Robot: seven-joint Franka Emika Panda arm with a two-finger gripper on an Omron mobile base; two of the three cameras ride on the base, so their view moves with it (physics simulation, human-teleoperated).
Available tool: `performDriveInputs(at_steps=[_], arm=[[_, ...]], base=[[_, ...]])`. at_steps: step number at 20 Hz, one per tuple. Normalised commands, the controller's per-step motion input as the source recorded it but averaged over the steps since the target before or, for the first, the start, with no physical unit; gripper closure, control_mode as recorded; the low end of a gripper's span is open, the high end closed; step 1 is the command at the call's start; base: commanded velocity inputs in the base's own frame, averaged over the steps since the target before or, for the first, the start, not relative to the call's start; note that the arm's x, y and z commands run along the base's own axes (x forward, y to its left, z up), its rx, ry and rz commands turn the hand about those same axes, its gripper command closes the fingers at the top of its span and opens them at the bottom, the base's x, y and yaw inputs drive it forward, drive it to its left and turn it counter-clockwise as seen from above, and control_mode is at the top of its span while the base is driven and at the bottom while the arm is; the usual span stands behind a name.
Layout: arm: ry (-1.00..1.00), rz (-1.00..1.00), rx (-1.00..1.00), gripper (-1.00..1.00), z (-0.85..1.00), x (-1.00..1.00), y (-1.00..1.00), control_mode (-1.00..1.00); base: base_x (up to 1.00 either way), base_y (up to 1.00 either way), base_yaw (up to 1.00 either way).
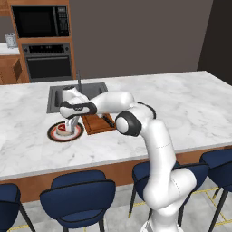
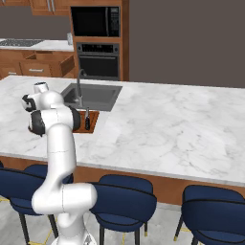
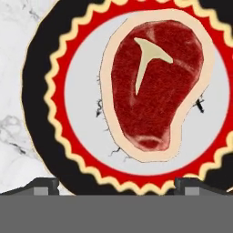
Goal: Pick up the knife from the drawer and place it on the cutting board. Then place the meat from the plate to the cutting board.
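Note:
The meat (image 3: 152,86), a red steak with a pale fat edge, lies on the round plate (image 3: 38,91), which has a dark rim, a red ring and a white centre. My gripper (image 3: 117,185) hangs open right above it, fingertips (image 3: 43,185) spread wide near the plate's rim. From the left base view the hand (image 1: 69,128) stands over the plate (image 1: 53,134) and the meat (image 1: 61,129). Just right of the plate lies the wooden cutting board (image 1: 95,124), and the black-handled knife (image 1: 108,120) rests on it. The board (image 2: 92,125) and the knife (image 2: 87,119) also show beside my arm. The drawer (image 2: 50,58) stands open in the far cabinets.
A dark sink (image 1: 56,97) with a faucet (image 1: 78,79) sits just behind the plate and board. The marble island (image 1: 190,108) stretches to the right. Blue stools (image 1: 77,192) line its near edge. An oven (image 1: 47,63) and a microwave (image 1: 40,20) stand at the back wall.

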Motion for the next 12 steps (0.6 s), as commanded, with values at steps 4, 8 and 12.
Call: performDriveInputs(at_steps=[4, 8, 12], arm=[[0.00, 0.00, 0.00, -1.00, 0.00, 0.14, 0.18, -1.00], [0.00, 0.00, 0.00, -1.00, 0.00, 0.21, 0.08, -1.00], [0.00, 0.00, 0.00, -1.00, 0.00, 0.22, 0.08, -1.00]], base=[[0.00, 0.00, 0.00], [0.00, 0.00, 0.00], [0.00, 0.00, 0.00]])
